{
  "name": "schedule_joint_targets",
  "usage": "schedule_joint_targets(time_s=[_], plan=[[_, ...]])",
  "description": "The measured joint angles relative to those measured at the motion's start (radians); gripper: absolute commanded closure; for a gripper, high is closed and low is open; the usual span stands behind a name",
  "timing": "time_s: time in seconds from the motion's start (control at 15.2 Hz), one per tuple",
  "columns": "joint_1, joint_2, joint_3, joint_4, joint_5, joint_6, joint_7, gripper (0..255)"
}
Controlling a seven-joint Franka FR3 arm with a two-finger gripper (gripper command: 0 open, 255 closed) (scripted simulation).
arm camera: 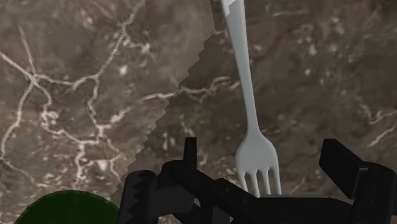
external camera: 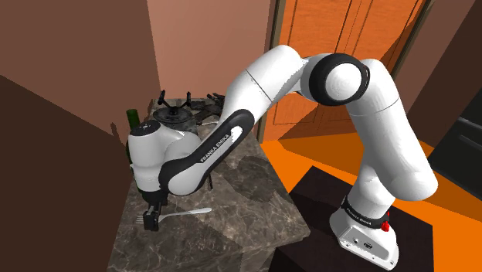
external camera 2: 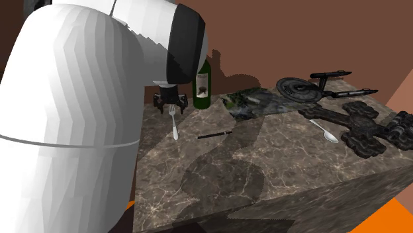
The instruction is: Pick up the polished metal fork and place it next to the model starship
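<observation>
Cutlery on the dark, white-veined marble worktop (external camera 2: 265,172) amounts to two pieces: one pale polished metal fork (external camera 2: 174,124) and one small silver spoon (external camera 2: 325,132). The fork lies flat on the stone, its tines near the base of the one green glass wine bottle (external camera 2: 202,81). It is well apart from the single grey, saucer-hulled model starship (external camera 2: 310,89), which stands towards the second exterior view's right. One all-black two-finger gripper (external camera: 151,218) hangs low over the fork's tines. Its jaws stand released, one on either side of the tines without touching them. One thin black pen (external camera 2: 215,135) lies near the fork's handle end, and one dark, lumpy grey object (external camera 2: 363,127) sits just beside the spoon.
</observation>
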Motion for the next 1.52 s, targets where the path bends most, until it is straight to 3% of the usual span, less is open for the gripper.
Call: schedule_joint_targets(time_s=[0.07,0.79,1.52], plan=[[0.0,0.0,0.0,0.0,0.0,0.0,0.0,255],[-0.002,-0.003,-0.001,0.005,0.001,-0.005,-0.002,255],[-0.02,-0.094,0.029,0.007,0.037,-0.098,-0.021,255]])
